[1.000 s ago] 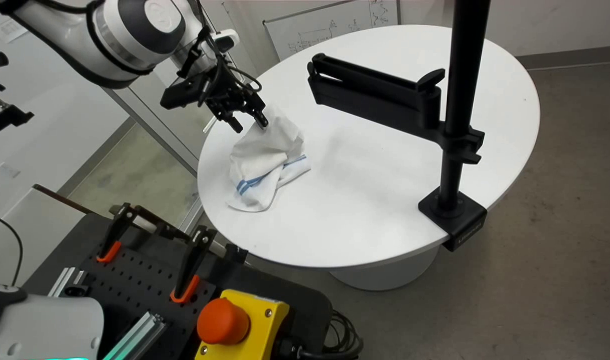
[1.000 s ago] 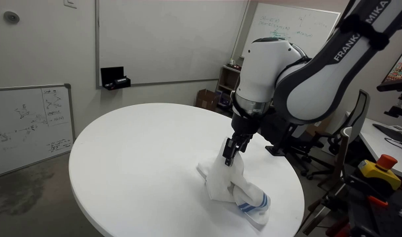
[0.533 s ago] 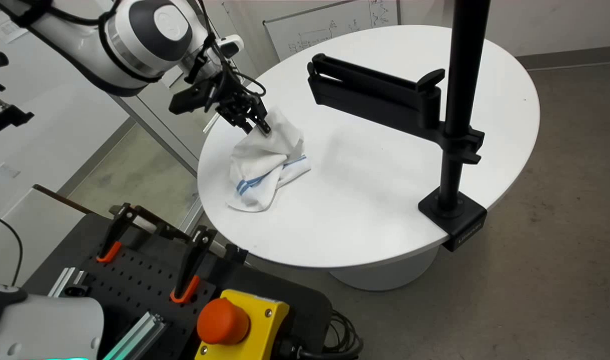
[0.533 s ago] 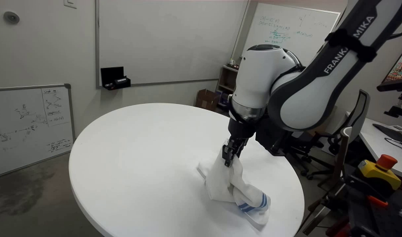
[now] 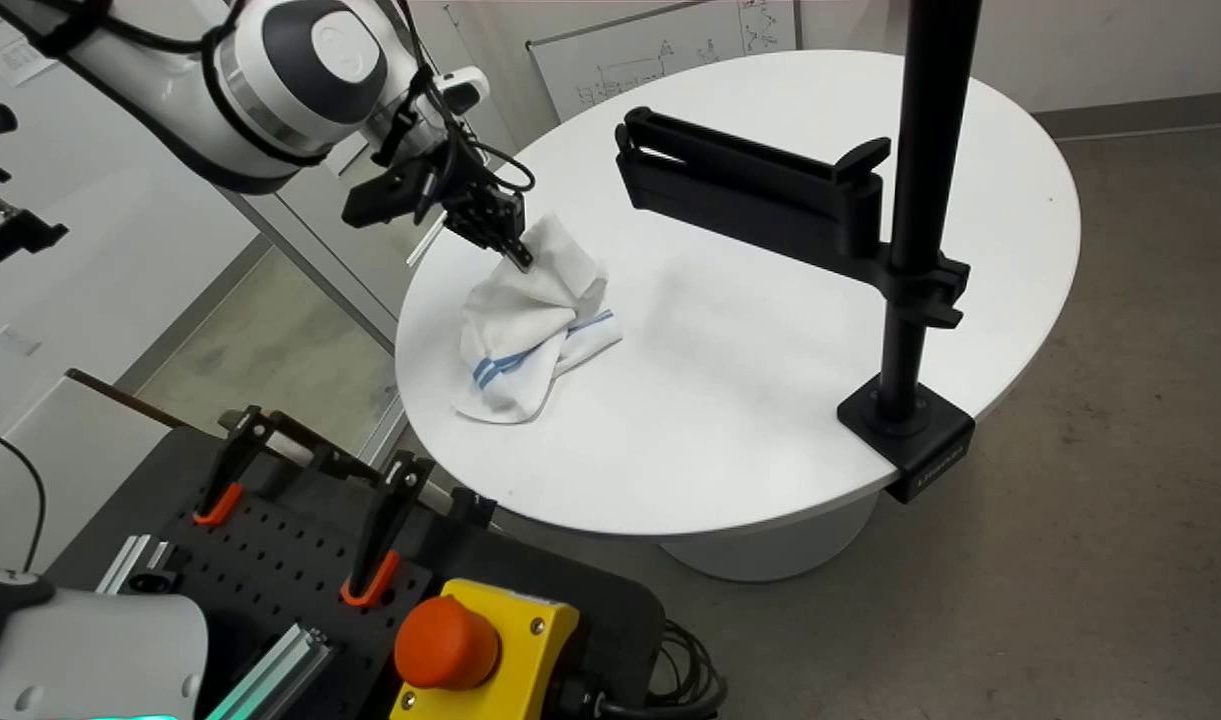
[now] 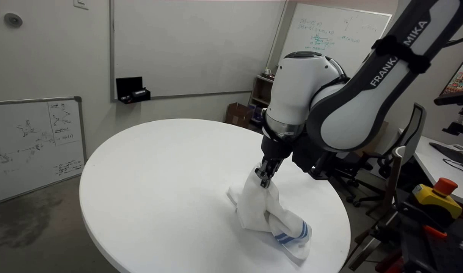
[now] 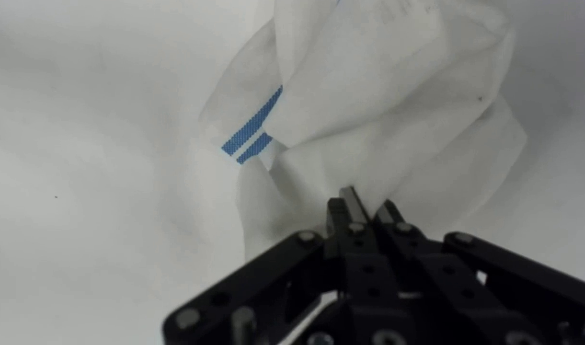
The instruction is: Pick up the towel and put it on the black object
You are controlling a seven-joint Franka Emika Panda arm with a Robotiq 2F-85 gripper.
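The white towel [image 5: 526, 318] with blue stripes lies crumpled on the round table, one part of it raised in a peak. My gripper [image 5: 522, 262] points down into that peak, its fingers drawn together. In an exterior view the towel [image 6: 254, 208] rises around the tips of the gripper [image 6: 264, 184]. From the wrist, the gripper [image 7: 368, 202] shows its tips almost meeting, with cloth of the towel [image 7: 349, 115] running in at them; the pinched fold itself is mostly hidden. The black object [image 5: 750, 185] appears to be the folded bar on a black pole, in an exterior view.
The black pole [image 5: 915, 200] stands upright, clamped to the edge of the white table [image 5: 690, 440]. A dark cart [image 5: 300, 550] with clamps and a yellow emergency stop box [image 5: 510, 640] stands beside the table. A whiteboard [image 6: 34, 144] leans against the wall.
A second ago the fingers stood apart at the towel's peak. The gripper has come slightly lower and the fingers have come together; the towel otherwise lies nearly as before.
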